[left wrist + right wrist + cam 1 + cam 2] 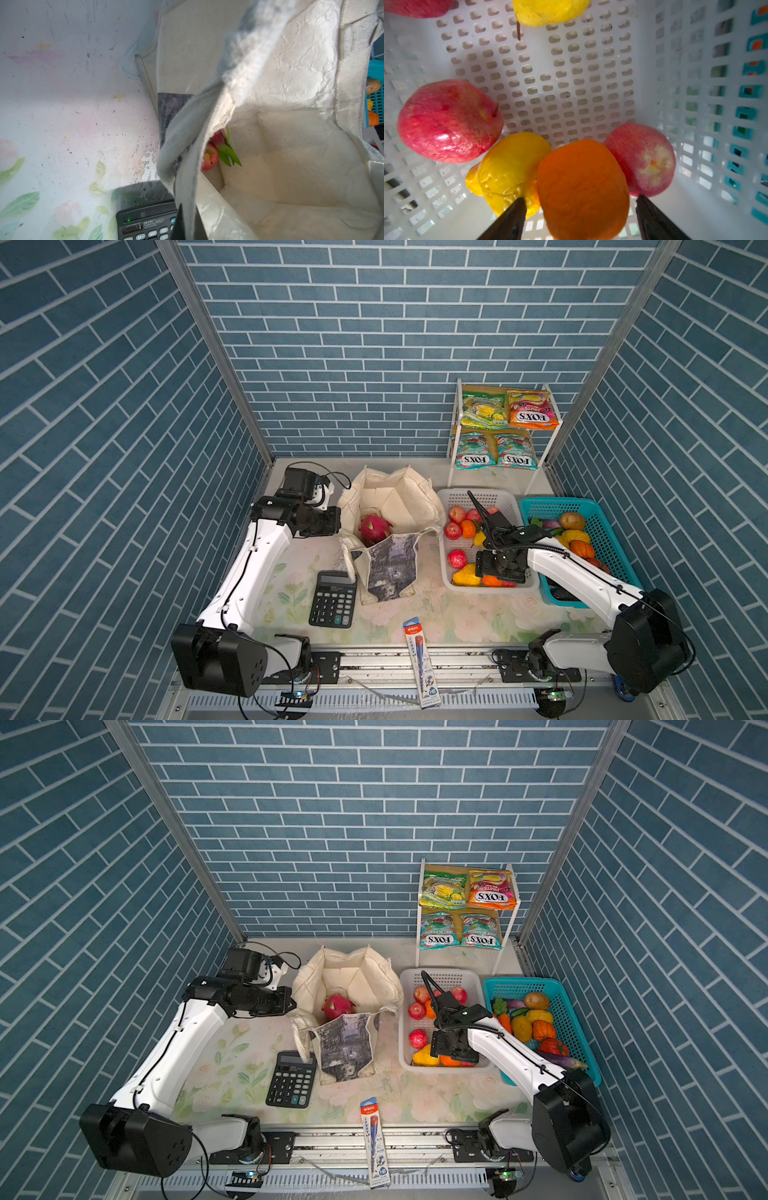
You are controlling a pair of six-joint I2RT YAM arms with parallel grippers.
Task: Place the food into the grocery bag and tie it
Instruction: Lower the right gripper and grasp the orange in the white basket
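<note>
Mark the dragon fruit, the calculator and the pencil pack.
dragon fruit point(375, 528): a top view, pink body.
calculator point(332, 608): a top view, keypad.
pencil pack point(420, 662): a top view, middle of pack.

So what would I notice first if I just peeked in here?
Probably the bright pink dragon fruit, sitting inside the open cream grocery bag in the middle of the table. Next, the white basket to its right, full of red, yellow and orange toy fruit, where the right fingers stand open on either side of an orange. Shiny candy packets stand out at the back.
</note>
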